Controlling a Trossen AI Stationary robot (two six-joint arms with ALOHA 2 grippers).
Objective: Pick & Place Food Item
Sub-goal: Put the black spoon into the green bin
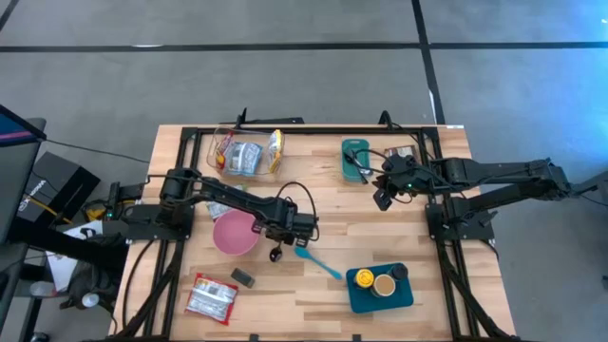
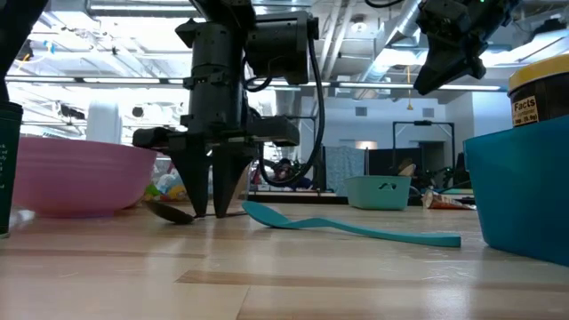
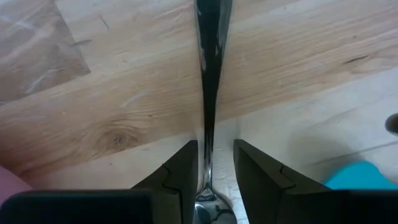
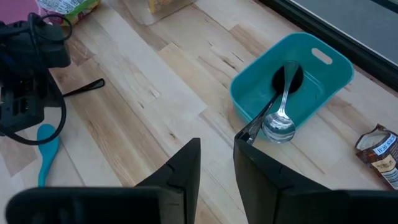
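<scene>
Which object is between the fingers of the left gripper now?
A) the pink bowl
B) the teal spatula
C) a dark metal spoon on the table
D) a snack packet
C: in the left wrist view the left gripper straddles the handle of the dark spoon lying on the wooden table.

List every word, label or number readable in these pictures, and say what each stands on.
"Facts": on the label of the yellow-lidded jar in the teal bin, low view.
Brown wrapper near the teal tub: print too blurred to read.
Snack packets in the high view: too small to read.
</scene>
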